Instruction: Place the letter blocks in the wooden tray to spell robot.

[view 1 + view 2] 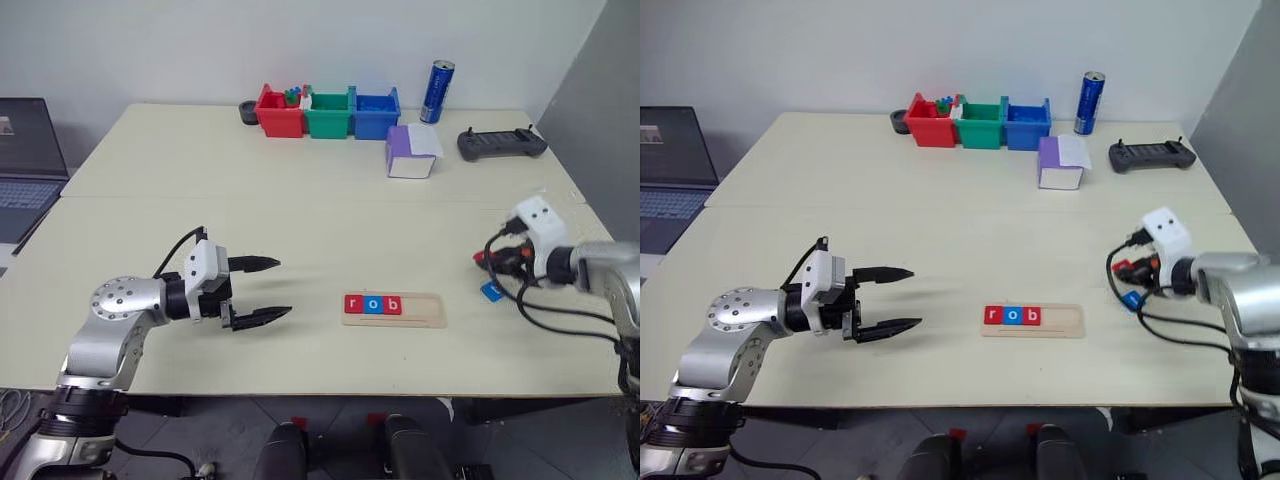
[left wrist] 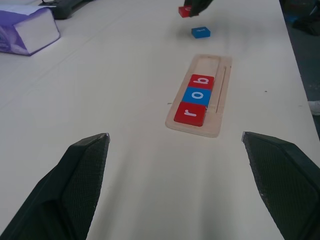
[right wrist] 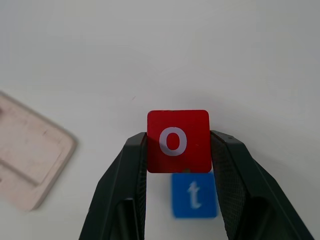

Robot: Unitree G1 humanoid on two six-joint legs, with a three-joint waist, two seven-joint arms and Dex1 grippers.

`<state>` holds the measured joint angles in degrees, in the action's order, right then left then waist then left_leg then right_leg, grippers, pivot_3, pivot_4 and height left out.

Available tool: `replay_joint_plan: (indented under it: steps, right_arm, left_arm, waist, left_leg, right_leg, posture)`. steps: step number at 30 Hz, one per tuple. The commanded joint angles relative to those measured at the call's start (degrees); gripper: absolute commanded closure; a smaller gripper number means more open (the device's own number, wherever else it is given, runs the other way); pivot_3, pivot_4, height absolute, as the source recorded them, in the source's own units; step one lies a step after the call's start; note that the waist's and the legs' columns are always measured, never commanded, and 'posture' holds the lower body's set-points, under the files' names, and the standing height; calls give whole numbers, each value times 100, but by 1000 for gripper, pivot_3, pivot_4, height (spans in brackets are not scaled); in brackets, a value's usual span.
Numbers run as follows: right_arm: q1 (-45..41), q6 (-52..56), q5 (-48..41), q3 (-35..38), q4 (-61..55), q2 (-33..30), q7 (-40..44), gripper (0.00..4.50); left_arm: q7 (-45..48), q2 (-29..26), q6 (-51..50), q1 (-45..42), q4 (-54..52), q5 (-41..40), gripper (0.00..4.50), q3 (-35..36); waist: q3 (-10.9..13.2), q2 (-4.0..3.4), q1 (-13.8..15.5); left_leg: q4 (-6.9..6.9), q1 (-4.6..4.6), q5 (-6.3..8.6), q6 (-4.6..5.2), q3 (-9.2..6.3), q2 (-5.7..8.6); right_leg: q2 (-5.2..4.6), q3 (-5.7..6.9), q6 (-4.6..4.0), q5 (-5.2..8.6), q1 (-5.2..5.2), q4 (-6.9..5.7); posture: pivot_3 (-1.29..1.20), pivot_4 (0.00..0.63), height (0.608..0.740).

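Gripping red "o" block (image 3: 177, 141) in R hand (image 3: 177, 155), L hand (image 1: 262, 291) released, "rob" in tray (image 1: 425, 311)

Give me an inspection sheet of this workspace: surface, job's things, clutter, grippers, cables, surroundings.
Surface: pale table, a seam running across it.
Job's things: wooden tray holds r, o, b at its left end, two places free; red o block in the right gripper; blue t block flat on the table under it.
Clutter: red bin, green bin and blue bin in a row at the far edge; blue can; white-and-purple box; dark controller.
Grippers: left gripper open, empty, above the table left of the tray; right gripper shut on the o block.
Cables: black cables along the right arm.
Surroundings: laptop at left; white wall behind.
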<state>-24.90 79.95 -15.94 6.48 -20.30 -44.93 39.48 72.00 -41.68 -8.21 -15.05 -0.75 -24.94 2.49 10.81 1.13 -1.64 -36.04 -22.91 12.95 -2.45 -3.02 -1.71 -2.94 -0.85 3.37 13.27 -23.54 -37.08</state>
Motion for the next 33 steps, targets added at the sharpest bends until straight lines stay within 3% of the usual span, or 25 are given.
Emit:
replay_joint_plan:
  steps: [1,6,13,23,31,33]
  right_arm:
    - [199,907,-261,606,-1158,211,-262,3053]
    - [829,1255,-257,1072,-1550,481,-592,3053]
    - [1430,1255,-611,1169,-1803,853,-894,3053]
    - [1392,1255,-740,1182,-1393,1468,-1814,3053]
    - [1058,1255,-1190,1177,-1252,1126,-1852,289]
    - [990,1255,-1430,1193,-1320,880,-1708,35]
  left_arm:
    - [110,55,166,-141,101,22,0,-46]
    - [396,110,459,-471,676,110,0,-141]
    - [596,162,634,-658,955,155,0,-207]
    - [621,216,564,-685,903,182,0,-229]
    - [583,228,519,-681,822,240,0,-251]
    - [577,238,518,-689,818,256,0,-257]
  waist:
    - [0,0,-5]
    - [-2,3,-1]
    - [-2,3,-17]
    - [-9,14,-18]
    - [-10,17,-14]
    - [-10,17,-13]
  left_leg:
    - [-2,0,0,0,0,0]
    - [-1,2,0,0,-4,-1]
    - [0,3,0,0,-3,-1]
    - [0,4,0,0,-4,-1]
    - [-4,8,0,0,-4,-1]
    - [-4,6,0,0,-3,-1]
  right_leg:
    - [0,0,1,-1,0,-1]
    - [0,6,0,0,1,-2]
    - [1,3,1,-1,2,-2]
    - [1,3,1,-1,3,-1]
    - [0,1,-11,6,10,1]
    - [-1,0,-11,6,10,2]
  posture:
    - [0,150,740]
    - [0,150,740]
    - [0,150,740]
    - [0,150,740]
    - [0,150,740]
    - [0,150,740]
